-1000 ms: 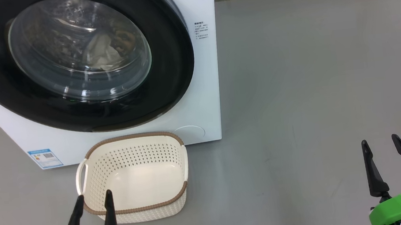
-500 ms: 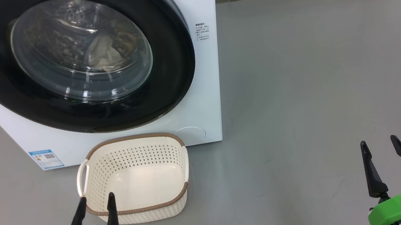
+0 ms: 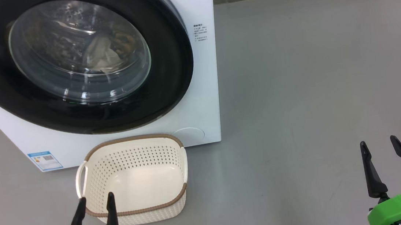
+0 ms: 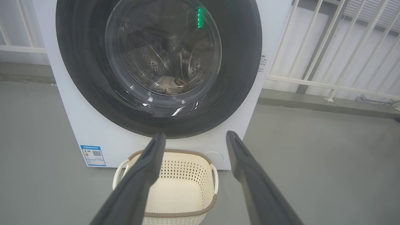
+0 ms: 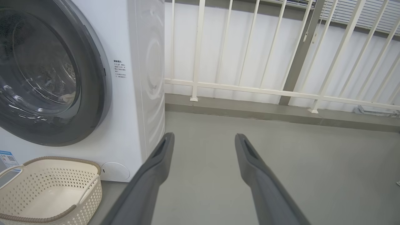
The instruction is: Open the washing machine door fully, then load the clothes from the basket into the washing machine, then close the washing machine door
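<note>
The white washing machine (image 3: 199, 101) stands at the upper left with its black-rimmed round door (image 3: 167, 75) shut against the front. Through the glass, clothes (image 3: 101, 56) lie in the steel drum, cream-white with a darker piece beside it. The cream basket (image 3: 135, 181) with a brown rim sits on the floor in front of the machine, with nothing inside. My left gripper (image 3: 96, 202) is open at the basket's near rim, holding nothing. Far off at the lower right, my right gripper (image 3: 378, 144) is open over bare floor. In the left wrist view the door (image 4: 243, 72) and basket (image 4: 178, 190) lie straight ahead.
Grey floor (image 3: 311, 79) spreads to the right of the machine. A white railing (image 5: 250, 56) on a low kerb runs behind it. A blue label (image 3: 44, 161) sits low on the machine's front left.
Nothing has moved apart from a slight shift of the head camera; both grippers stay open in place.
</note>
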`<state>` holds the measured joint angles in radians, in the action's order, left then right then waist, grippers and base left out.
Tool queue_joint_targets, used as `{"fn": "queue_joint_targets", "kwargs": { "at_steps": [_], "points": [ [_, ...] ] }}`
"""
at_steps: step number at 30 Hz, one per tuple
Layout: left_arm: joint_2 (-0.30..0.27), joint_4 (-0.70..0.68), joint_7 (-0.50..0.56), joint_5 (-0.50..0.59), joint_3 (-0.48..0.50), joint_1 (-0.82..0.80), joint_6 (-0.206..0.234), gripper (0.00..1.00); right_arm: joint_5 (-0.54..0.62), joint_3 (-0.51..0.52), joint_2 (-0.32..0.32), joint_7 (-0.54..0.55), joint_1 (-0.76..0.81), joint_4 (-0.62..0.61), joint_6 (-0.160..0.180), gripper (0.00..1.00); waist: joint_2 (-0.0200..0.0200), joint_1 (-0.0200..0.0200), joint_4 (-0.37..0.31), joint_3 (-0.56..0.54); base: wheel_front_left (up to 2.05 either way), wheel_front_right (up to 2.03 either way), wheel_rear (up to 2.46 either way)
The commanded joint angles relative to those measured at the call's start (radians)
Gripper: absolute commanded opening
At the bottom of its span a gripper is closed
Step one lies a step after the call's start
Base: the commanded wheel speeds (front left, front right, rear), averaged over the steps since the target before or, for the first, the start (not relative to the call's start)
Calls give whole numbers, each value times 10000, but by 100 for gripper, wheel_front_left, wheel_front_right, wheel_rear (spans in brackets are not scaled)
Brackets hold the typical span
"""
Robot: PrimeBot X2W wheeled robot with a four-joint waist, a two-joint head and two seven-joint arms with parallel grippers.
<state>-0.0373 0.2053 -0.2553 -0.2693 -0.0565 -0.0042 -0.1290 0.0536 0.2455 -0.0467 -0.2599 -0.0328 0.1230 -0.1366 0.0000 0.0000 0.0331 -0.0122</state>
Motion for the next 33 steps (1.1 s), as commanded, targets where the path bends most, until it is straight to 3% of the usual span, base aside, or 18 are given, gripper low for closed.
{"fn": "queue_joint_targets", "kwargs": {
  "at_steps": [1,16,33],
  "points": [
    [-129,-238,-65,-113,299,-303,-17,100,81,-205,-55,-19,-224,-205,59,100,0,0,-2,-12,0,0,0],
    [-129,67,-65,-772,300,-194,-17,100,126,-238,-45,-19,-154,-194,59,100,0,0,72,-105,0,0,0],
    [-188,-132,-65,-668,297,-162,-17,100,197,-363,-41,-19,-143,-149,59,100,0,0,87,-108,0,0,0]
  ]
}}
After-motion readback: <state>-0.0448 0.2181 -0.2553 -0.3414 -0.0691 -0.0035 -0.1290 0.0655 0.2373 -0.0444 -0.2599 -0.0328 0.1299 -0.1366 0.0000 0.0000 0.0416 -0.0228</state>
